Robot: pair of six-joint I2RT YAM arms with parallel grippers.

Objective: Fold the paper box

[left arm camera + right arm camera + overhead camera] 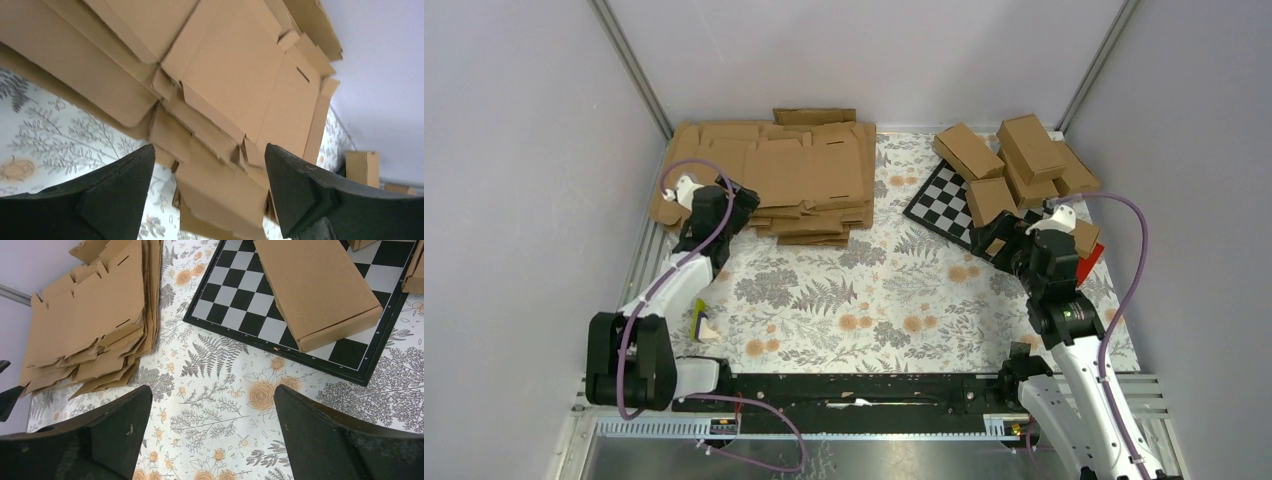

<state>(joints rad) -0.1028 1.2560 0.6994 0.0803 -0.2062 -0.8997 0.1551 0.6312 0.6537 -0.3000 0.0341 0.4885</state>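
No single paper box lies apart on its own; I see the pile of flat brown blanks [804, 175] at the back left. My left gripper [742, 203] is at the pile's near left edge. In the left wrist view the left gripper [209, 150] is open, and the pile's [235, 75] lowest flaps show in the gap between its fingers. Whether they touch I cannot tell. My right gripper [1007, 238] hovers by the checkerboard's near edge. In the right wrist view the right gripper [212, 390] is open, with only flowered tablecloth between its fingers.
A black-and-white checkerboard [939, 200] at the back right carries several folded brown cartons [1024, 150], one of them [320, 290] close ahead of my right gripper. A red thing [1089, 262] lies beside the right arm. A small yellow-and-white object [702, 322] sits near the left arm's base. Walls close in on three sides.
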